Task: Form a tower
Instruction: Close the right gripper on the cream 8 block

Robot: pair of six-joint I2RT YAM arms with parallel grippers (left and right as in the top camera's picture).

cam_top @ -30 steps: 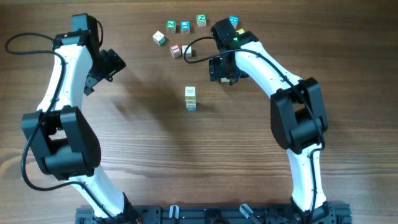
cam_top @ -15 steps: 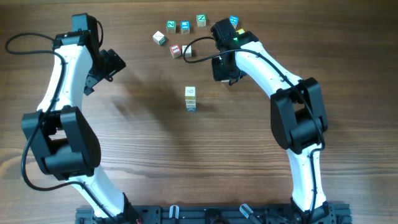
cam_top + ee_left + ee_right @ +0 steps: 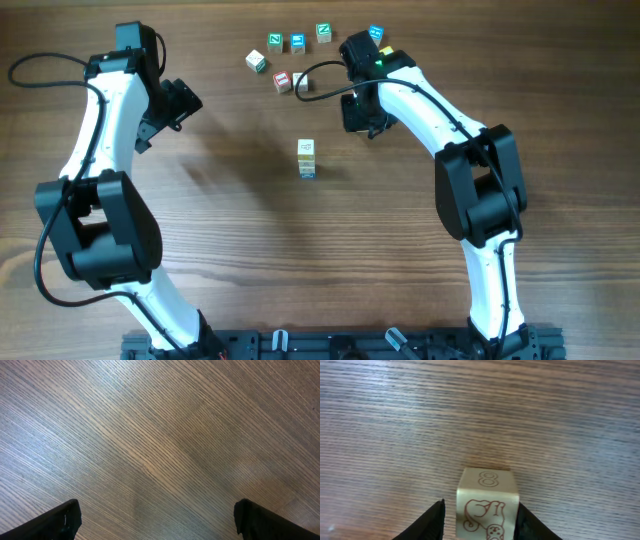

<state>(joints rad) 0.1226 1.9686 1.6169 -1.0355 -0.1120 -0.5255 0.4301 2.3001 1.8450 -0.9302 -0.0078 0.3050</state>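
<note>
Your right gripper (image 3: 480, 519) is closing on a red-marked cube (image 3: 487, 507), near the tower (image 3: 307, 158) on its right. The tower stands on the brown wood-grain table (image 3: 250, 250). Your left gripper (image 3: 157, 522) gapes wide, well left of the tower.

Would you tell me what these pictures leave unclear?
Right wrist: the bottom edge cuts off the cube, so whether the right gripper clamps it is unclear.
Overhead: that cube is hidden under the right gripper.
Overhead: on the tower, cube count and marks are too small.
Left wrist: the left gripper shows only fingertips; edges cut the rest.
</note>
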